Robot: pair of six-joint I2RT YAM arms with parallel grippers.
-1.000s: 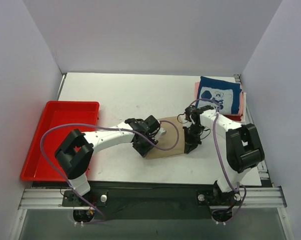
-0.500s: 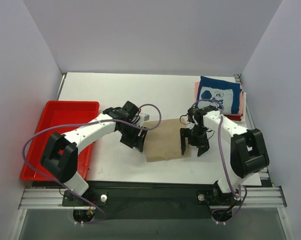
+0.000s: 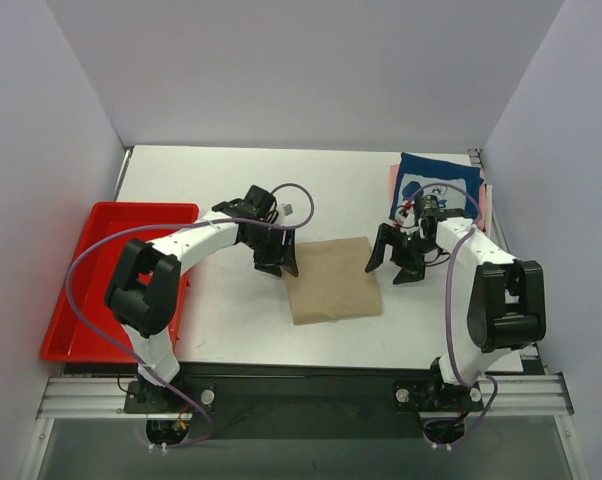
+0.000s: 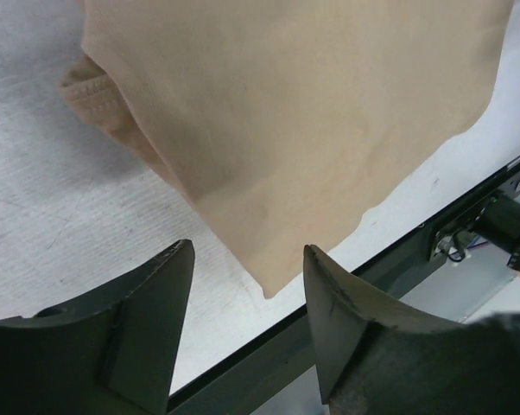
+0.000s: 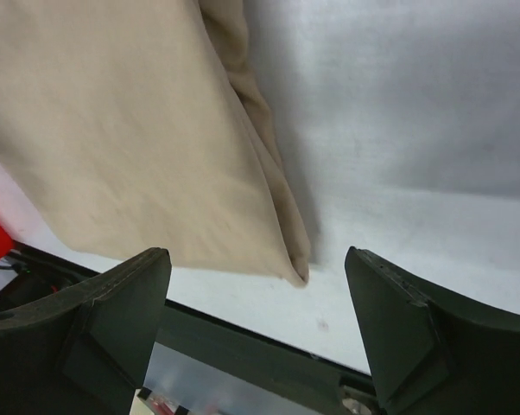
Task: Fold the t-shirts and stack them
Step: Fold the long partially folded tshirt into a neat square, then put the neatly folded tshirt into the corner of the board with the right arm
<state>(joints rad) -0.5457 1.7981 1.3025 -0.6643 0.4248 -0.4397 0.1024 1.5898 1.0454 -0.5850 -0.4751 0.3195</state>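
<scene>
The tan t-shirt (image 3: 331,281) lies folded in a rough square on the white table, between my two grippers. In the left wrist view this tan t-shirt (image 4: 286,112) shows its folded corner and a hem. My left gripper (image 3: 278,267) hovers open at its left back corner with nothing between the fingers (image 4: 249,255). At the shirt's right edge hangs my right gripper (image 3: 392,267), open and empty (image 5: 256,259), above the tan t-shirt (image 5: 130,130). The navy t-shirt (image 3: 439,188) with white print lies folded at the back right on a pink t-shirt (image 3: 392,183).
A red plastic tray (image 3: 76,300) sits at the table's left edge. The table's front edge and the metal rail (image 3: 301,392) run just below the tan shirt. White walls close in the left, back and right sides.
Both grippers have opened and let go of the tan shirt. They have drawn back from it, the left toward the back left and the right toward the back right. The shirt now lies flat.
</scene>
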